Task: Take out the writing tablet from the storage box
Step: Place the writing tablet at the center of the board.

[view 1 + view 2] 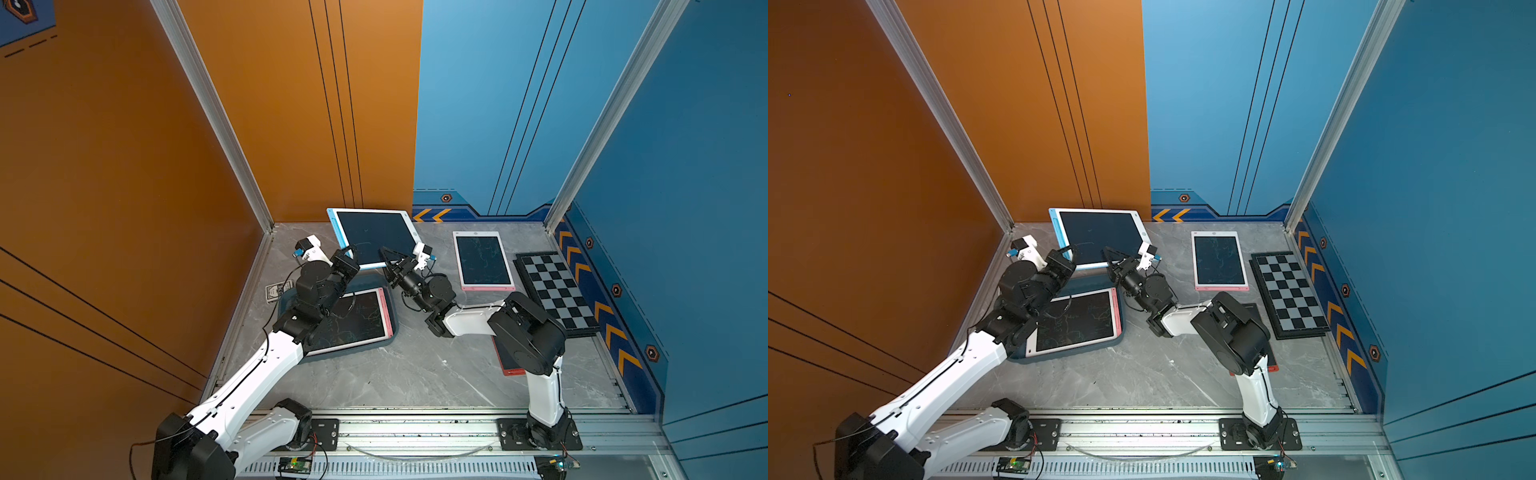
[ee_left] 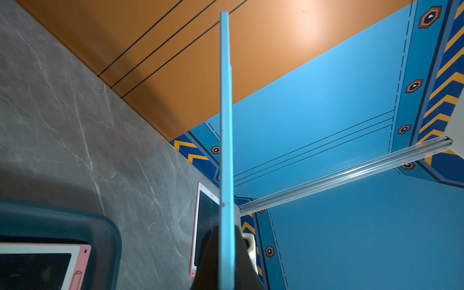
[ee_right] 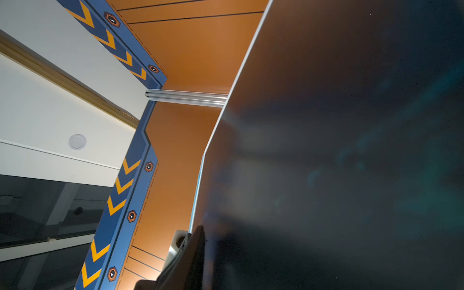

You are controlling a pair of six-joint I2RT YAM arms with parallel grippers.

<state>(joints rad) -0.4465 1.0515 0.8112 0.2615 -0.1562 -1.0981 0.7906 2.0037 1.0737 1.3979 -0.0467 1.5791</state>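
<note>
A blue-framed writing tablet (image 1: 374,237) (image 1: 1098,235) hangs tilted above the table's back, beyond the storage box. My left gripper (image 1: 351,254) (image 2: 226,263) is shut on its near-left edge, one black finger on each side of the thin blue rim (image 2: 226,125). My right gripper (image 1: 388,257) straddles the lower right edge. In the right wrist view one finger (image 3: 197,248) lies against the tablet (image 3: 351,150); the other finger is lost in the dark. The teal storage box (image 1: 394,324) (image 2: 110,238) holds a pink-framed tablet (image 1: 357,320), partly under my left arm.
Another pink-framed tablet (image 1: 484,262) lies flat at the back right, with a black-and-white chequered board (image 1: 555,291) beside it by the blue wall. A red-edged flat thing (image 1: 505,365) shows under my right arm. A card box (image 1: 278,289) sits left of the storage box.
</note>
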